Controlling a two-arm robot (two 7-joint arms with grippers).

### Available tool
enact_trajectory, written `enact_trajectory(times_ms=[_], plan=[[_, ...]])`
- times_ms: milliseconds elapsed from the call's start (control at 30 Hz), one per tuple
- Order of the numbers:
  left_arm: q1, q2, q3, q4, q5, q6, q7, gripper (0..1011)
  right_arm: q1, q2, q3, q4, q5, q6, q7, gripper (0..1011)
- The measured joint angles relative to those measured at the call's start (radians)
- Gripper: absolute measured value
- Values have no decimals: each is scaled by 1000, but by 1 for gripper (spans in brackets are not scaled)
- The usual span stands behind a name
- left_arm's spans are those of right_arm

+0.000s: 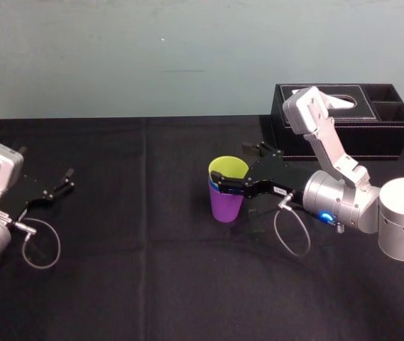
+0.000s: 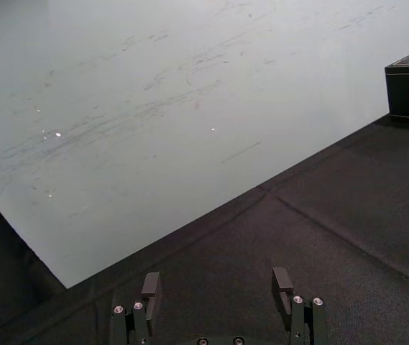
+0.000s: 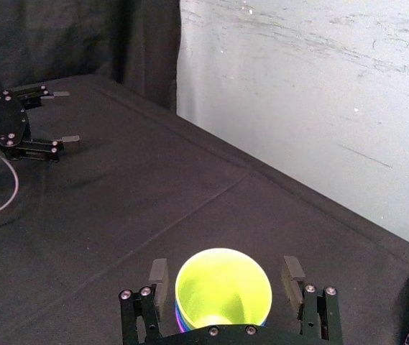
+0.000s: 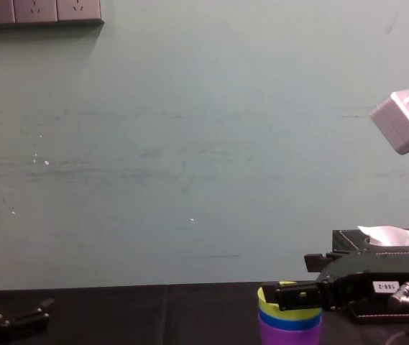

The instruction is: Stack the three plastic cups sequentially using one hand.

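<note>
Three cups (image 1: 228,192) stand nested on the black cloth (image 1: 152,284), the right gripper (image 1: 233,168) spread around their rim, so a crooked withdrawal could snag and topple them; the left gripper (image 1: 65,179) lies spread far left.

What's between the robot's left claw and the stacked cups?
Only bare black tablecloth lies between the left gripper and the stacked cups, as the head view shows. The right gripper straddles the cups.
</note>
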Motion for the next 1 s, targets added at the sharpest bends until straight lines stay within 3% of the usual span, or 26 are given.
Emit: enact_trajectory(times_ms=[200, 533, 733, 1000], plan=[[0, 0, 0, 0, 0, 0, 0, 1010, -9, 1, 10, -10, 1, -1, -9, 1003], [0, 0, 0, 0, 0, 0, 0, 1010, -77, 26, 91, -54, 48, -34, -37, 1003], [0, 0, 0, 0, 0, 0, 0, 1010, -129, 45, 143, -66, 57, -88, -67, 1003], [0, 0, 0, 0, 0, 0, 0, 1010, -181, 44, 190, -23, 10, -188, -120, 1003]])
